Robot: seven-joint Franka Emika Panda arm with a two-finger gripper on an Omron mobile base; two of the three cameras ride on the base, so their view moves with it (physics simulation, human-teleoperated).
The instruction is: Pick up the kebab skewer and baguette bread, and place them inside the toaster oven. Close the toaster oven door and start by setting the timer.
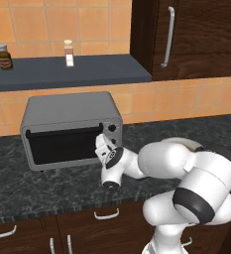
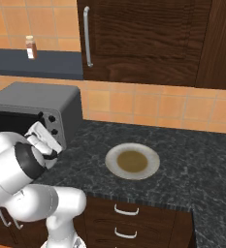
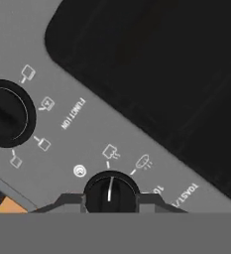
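- Hand view looks straight at the toaster oven's [image 3: 62,134] grey control panel, with the gripper [image 3: 110,201] at the bottom of the picture
- The gripper's two dark fingertips [image 3: 67,201] sit on either side of a black timer knob [image 3: 110,191], jaws clamped together on it; the knob's white line points about straight up in this view
- A second, larger black knob [image 3: 5,113] sits further along the panel, ringed by small white symbols and the word FUNCTION
- The toaster oven door [image 3: 151,64] shows as a dark glass panel beside the controls
- Left base view has the toaster oven [image 1: 70,111] standing on the dark speckled desk [image 1: 32,188], toward its back edge against the tiled wall, with the door [image 1: 62,146] closed and its bar handle along the top
- The gripper [image 1: 103,143] is pressed to the oven's right front, at the column of knobs
- Right base view shows a round plate [image 2: 132,161] lying on the desk to the right of the oven, well apart from it
- A dark shelf [image 1: 62,72] above the oven carries a brown jar [image 1: 4,56] and a small pale bottle [image 1: 68,53]
- I cannot tell where the kebab skewer or the baguette bread are
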